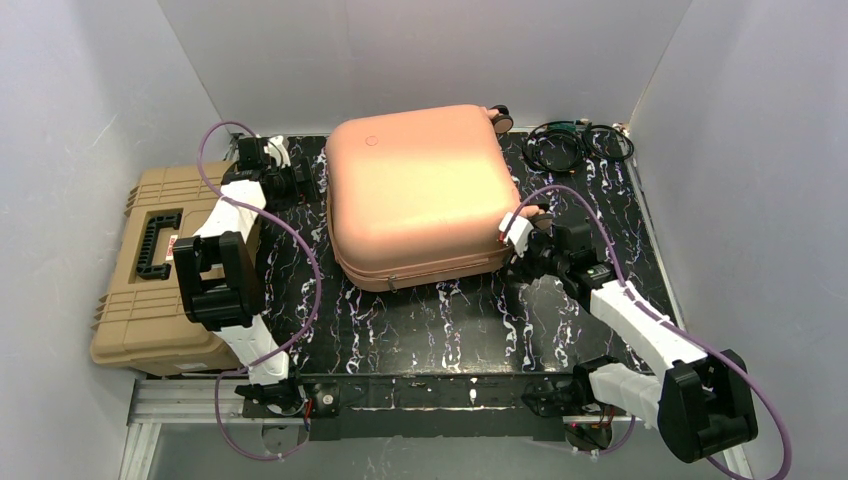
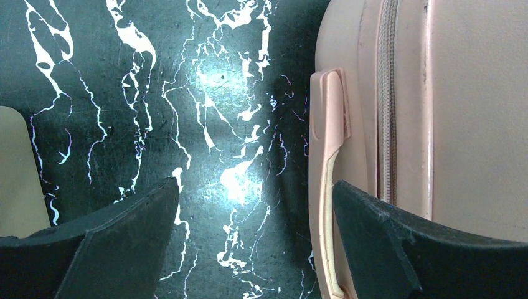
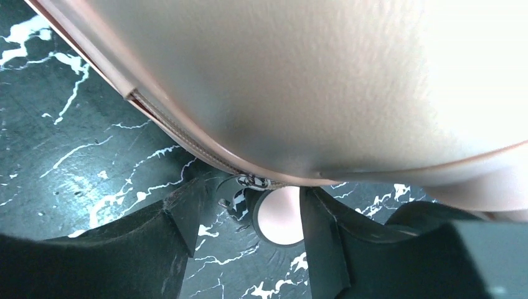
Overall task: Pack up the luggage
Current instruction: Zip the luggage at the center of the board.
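1. The desk (image 1: 420,320) was a black slab veined with white, marble-like, and it gave a bright glare under the left wrist camera.
2. Plain pale walls (image 1: 80,100) closed in the desk on the left, the far side and the right.
3. A bare metal rail (image 1: 190,400) ran along the near edge, under the arm bases.
4. The luggage (image 1: 420,190) lay flat and closed on the far middle of the desk, a wheel (image 1: 500,118) showing at its far right corner.
5. A tan toolbox (image 1: 150,270) sat at the desk's left edge, against the wall.
6. A coil of dark cables (image 1: 575,145) lay in the far right corner.
7. The left end effector (image 2: 254,193) hung over bare desk with fingers spread, just beside the luggage's side handle (image 2: 327,156).
8. The right end effector (image 3: 249,199) sat at the luggage's near right corner, fingers apart below the zipper, gripping nothing.
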